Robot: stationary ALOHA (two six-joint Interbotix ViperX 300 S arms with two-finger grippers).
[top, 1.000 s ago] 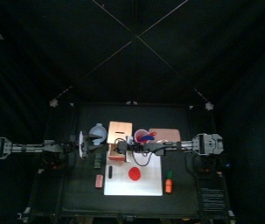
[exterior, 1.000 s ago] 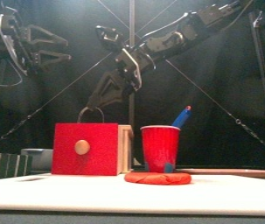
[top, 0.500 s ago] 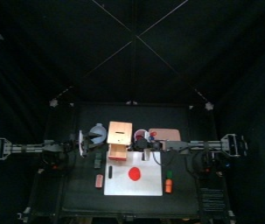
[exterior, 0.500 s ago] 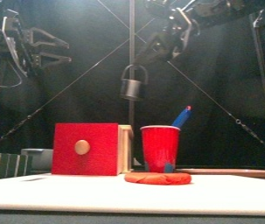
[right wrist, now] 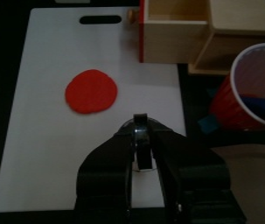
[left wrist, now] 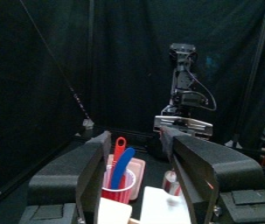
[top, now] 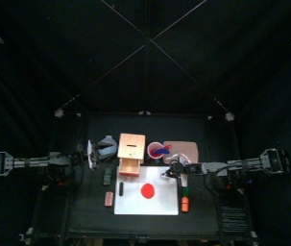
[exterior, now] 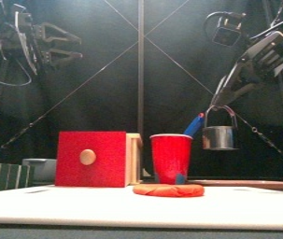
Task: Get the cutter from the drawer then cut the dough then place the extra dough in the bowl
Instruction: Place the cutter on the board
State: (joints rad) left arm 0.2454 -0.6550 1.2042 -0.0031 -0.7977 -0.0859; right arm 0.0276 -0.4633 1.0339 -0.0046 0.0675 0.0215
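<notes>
Black curtains close in around me; the back curtain (top: 145,58) rises behind the table (top: 81,204) and fills the upper half of the view from above; the table is small, black and dull; from my left wrist the cloth hangs in long upright folds; seen from the front, a pale light (exterior: 169,28) falls from overhead and greys the cloth, which darkens lower down.

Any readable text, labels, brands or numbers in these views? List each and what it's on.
None readable in any view.
The wooden box, red cup, cutting board, dough and cutter all show plain surfaces, with no print or label.
</notes>
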